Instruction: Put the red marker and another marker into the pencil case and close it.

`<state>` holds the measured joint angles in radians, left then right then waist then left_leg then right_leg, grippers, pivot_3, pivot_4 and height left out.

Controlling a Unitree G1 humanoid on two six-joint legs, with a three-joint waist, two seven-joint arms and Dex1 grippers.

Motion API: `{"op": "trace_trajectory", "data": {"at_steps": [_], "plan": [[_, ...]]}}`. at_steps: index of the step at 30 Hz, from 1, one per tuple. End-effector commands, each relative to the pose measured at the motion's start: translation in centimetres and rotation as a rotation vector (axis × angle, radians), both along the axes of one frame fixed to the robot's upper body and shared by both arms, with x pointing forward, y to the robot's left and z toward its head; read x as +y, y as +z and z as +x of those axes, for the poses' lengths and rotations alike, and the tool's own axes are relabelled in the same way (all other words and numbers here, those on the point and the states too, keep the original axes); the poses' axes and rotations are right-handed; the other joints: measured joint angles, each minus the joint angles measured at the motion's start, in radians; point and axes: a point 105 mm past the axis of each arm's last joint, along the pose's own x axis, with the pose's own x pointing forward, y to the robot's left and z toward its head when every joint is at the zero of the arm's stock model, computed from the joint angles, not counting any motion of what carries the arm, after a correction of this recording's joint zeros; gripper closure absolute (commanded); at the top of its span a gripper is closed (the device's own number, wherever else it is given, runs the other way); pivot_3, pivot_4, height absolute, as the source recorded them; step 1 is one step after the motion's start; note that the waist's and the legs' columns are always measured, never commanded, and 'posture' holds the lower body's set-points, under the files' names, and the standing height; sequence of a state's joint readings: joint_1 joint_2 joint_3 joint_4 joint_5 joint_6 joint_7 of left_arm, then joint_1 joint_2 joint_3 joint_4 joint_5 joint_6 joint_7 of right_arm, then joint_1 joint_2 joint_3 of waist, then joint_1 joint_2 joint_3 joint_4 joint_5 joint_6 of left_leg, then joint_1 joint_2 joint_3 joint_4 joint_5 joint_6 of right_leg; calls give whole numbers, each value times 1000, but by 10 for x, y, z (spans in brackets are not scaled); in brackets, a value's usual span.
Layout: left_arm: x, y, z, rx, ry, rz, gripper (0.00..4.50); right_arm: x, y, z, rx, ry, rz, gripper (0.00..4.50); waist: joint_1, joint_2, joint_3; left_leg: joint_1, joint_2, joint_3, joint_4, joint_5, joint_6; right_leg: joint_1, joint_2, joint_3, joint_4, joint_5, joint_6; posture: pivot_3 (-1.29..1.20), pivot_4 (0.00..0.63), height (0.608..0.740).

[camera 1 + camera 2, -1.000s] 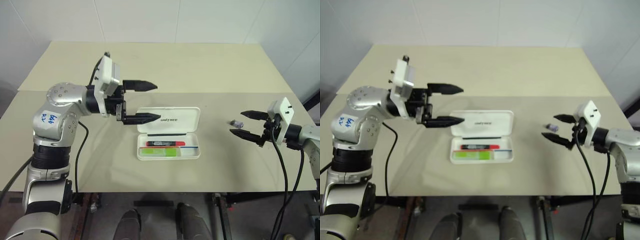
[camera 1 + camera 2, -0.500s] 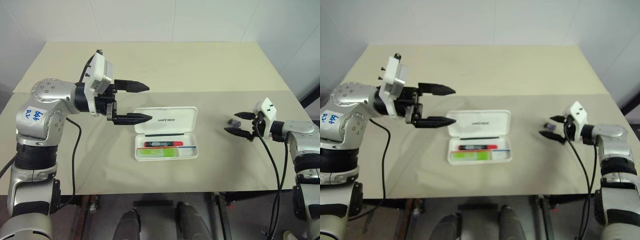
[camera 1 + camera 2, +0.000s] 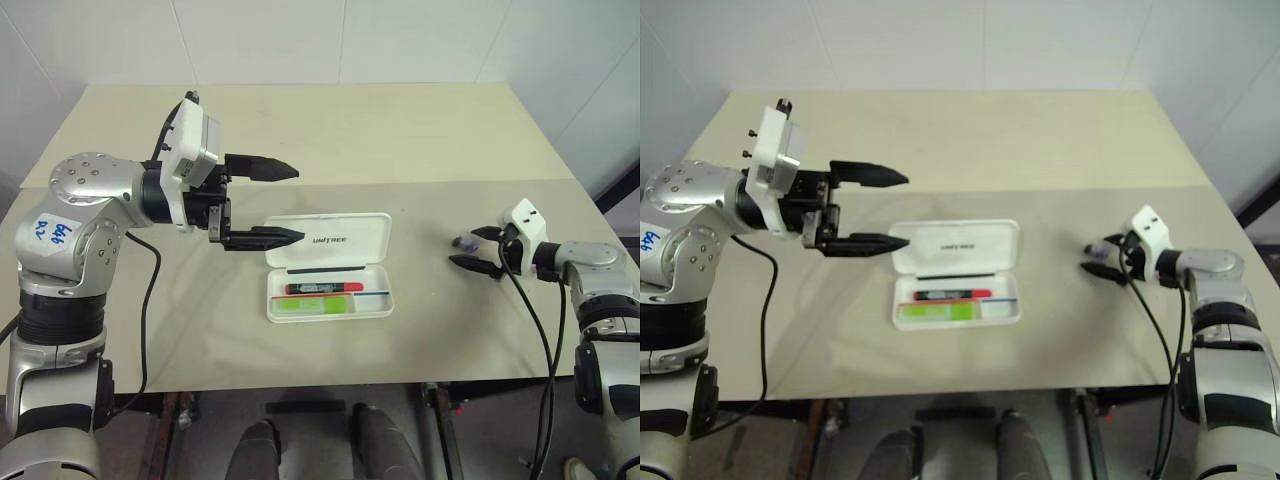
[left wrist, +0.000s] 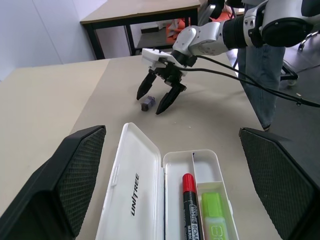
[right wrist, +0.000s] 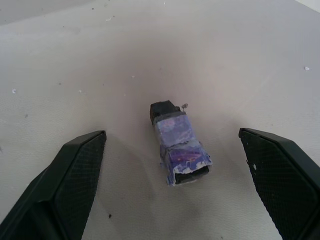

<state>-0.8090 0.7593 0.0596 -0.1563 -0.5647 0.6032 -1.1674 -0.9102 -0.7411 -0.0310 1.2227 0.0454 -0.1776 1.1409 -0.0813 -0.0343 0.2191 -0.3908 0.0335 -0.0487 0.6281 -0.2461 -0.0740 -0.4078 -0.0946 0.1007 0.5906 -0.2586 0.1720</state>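
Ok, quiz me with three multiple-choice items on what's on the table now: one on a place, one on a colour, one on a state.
1. Where does the slim red-capped marker lie?
A. inside the white hard plastic pencil case
B. on the bare table
C. in the left gripper

2. What colour is the short chunky highlighter in the case?
A. blue
B. lime green
C. orange

3. How is the case's lid?
A. shut
B. open, laid back
C. taken off

Answers: 1 A, it sits in the tray beside the highlighter. 2 B, bright green shows in the left wrist view. 3 B, the lettered lid lies flat behind the tray.
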Motion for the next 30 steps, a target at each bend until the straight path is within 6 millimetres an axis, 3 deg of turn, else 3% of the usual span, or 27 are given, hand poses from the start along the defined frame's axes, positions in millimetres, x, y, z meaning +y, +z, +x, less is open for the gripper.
{"op": "trace_trajectory", "data": {"at_steps": [1, 9, 11, 20, 24, 30], "plan": [[2, 10, -8, -51, -6, -7, 0, -1, -1, 0, 2, -9, 7, 945, -1, 0, 0, 0, 0, 0, 0, 0, 0, 0, 0, 0, 0, 0, 0, 0, 150, 740], [6, 2, -5, -32, -4, -11, 0, 21, 6, 1, -25, 93, 77, 3705, -10, 0, 0, 2, 0, 0, 1, 2, -1, 2, 0, 1, 1, 2, 1, 0, 150, 740], [8, -4, -3, -20, -1, 1, 0, 22, 9, 1, -36, 104, 76, 4127, -11, 0, 0, 2, 0, 0, 1, 2, -1, 2, 0, 1, 1, 2, 1, 0, 150, 740], [32, -31, 10, 12, 69, 57, 0, 36, 36, -8, -135, 250, 69, 4126, -15, 0, 0, 1, 0, 0, -1, 2, -1, 0, 0, 1, 0, 2, 2, 0, 150, 740], [57, -47, 8, 43, 132, 102, 0, 58, 54, -37, -172, 412, 60, 4126, -9, 0, 0, 1, 0, 0, -2, 2, -1, 0, 0, 1, 1, 2, 2, 0, 150, 740], [78, -56, -12, 88, 171, 105, 0, 111, 57, -92, -128, 608, 90, 4126, -1, 1, 0, 1, 0, 0, -1, 0, -1, -2, 0, 1, 5, -1, 0, 0, 150, 740]]}}
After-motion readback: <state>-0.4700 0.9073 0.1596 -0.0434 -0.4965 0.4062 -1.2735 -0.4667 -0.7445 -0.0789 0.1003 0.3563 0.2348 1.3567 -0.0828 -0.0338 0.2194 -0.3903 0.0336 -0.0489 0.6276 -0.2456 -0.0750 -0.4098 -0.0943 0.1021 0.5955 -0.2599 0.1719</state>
